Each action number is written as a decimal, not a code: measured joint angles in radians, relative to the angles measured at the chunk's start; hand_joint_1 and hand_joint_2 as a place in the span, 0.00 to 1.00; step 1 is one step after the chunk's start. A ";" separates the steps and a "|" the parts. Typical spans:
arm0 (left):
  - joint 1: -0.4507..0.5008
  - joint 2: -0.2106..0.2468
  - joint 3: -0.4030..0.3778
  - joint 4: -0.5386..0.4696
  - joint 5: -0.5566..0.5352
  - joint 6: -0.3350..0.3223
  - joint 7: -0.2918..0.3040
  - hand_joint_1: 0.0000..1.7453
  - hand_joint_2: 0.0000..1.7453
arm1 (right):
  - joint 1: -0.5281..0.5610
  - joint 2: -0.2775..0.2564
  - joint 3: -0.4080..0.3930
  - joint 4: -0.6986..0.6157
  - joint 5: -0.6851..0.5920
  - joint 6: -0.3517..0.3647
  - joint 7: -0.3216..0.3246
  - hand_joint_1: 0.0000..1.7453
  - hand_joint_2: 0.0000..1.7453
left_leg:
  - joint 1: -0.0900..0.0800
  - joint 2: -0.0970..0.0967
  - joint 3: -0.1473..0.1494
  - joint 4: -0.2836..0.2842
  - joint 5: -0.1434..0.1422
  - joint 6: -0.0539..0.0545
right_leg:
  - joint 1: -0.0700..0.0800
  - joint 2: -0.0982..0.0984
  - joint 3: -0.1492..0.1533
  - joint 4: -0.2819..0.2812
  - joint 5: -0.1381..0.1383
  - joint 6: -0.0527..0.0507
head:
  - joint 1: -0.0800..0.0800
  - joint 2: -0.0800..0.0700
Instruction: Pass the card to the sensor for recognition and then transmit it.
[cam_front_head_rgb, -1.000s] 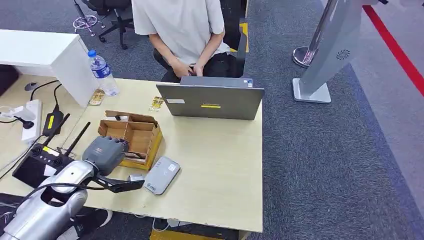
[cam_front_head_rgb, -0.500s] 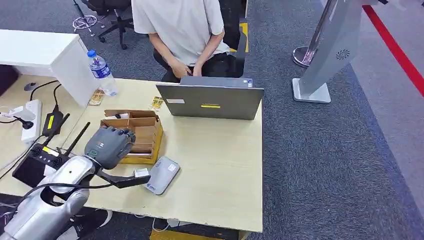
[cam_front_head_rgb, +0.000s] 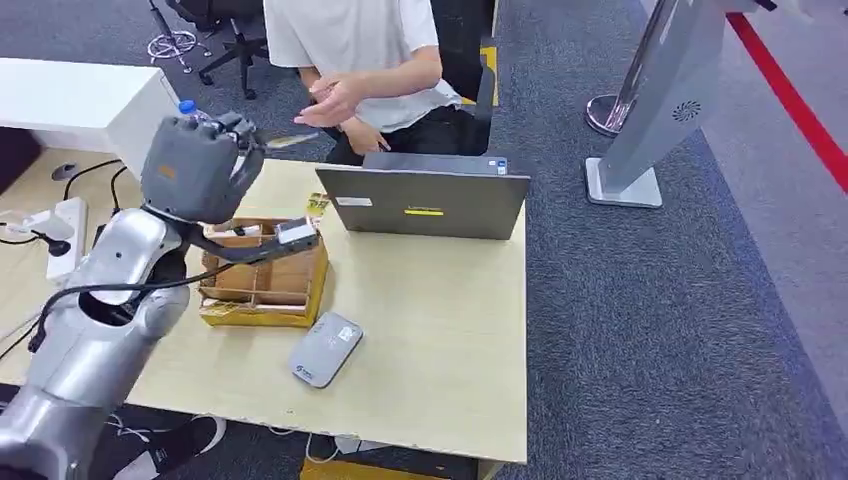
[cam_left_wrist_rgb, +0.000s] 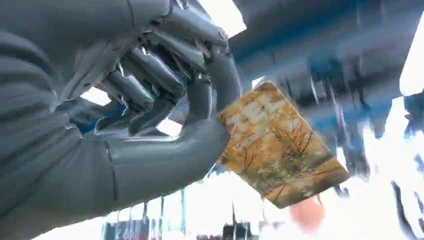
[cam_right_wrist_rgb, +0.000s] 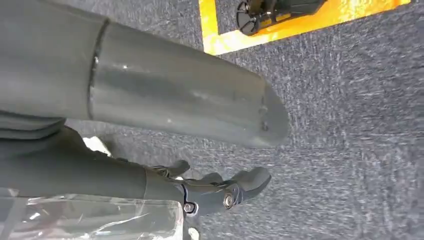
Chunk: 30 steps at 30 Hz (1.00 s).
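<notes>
while left hand (cam_left_wrist_rgb: 150, 125) pinches card (cam_left_wrist_rgb: 280, 145) (flat, glossy, orange-printed)

Office setting, grey carpet floor (cam_front_head_rgb: 640, 330); wooden desk (cam_front_head_rgb: 440, 340), laptop (cam_front_head_rgb: 425, 200), swivel chair (cam_front_head_rgb: 215, 40), power strip (cam_front_head_rgb: 62, 235)

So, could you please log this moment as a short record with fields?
left hand: raised above the table, pinching a card between thumb and fingers
card: orange-yellow print, held out toward the person
person's hand: open, close to the card, not touching it
card reader: grey, flat on the table, beside the cardboard box
laptop: open, facing the person
right hand: hanging over the carpet, holding nothing
</notes>
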 joint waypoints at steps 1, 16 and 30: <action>-0.031 -0.018 0.000 0.026 -0.010 0.023 0.000 1.00 1.00 | -0.002 0.000 0.002 0.000 0.007 0.000 0.003 0.00 0.00 | 0.000 0.000 0.000 0.000 0.000 0.000 | 0.000 0.000 0.000 0.000 0.000 0.000 | 0.000 0.000; -0.270 -0.207 0.029 0.472 -0.033 0.136 -0.020 0.00 1.00 | -0.032 0.000 0.023 0.001 0.045 0.013 0.051 0.00 0.00 | 0.000 0.001 0.000 0.000 0.002 0.000 | 0.000 0.001 -0.001 0.000 0.002 -0.001 | 0.000 0.000; -0.296 -0.222 0.051 0.595 0.000 0.123 -0.026 0.00 1.00 | -0.026 0.000 0.023 0.001 0.045 0.013 0.049 0.00 0.00 | 0.000 0.001 0.000 0.000 0.002 0.001 | 0.000 0.001 -0.001 0.000 0.002 -0.001 | 0.000 0.000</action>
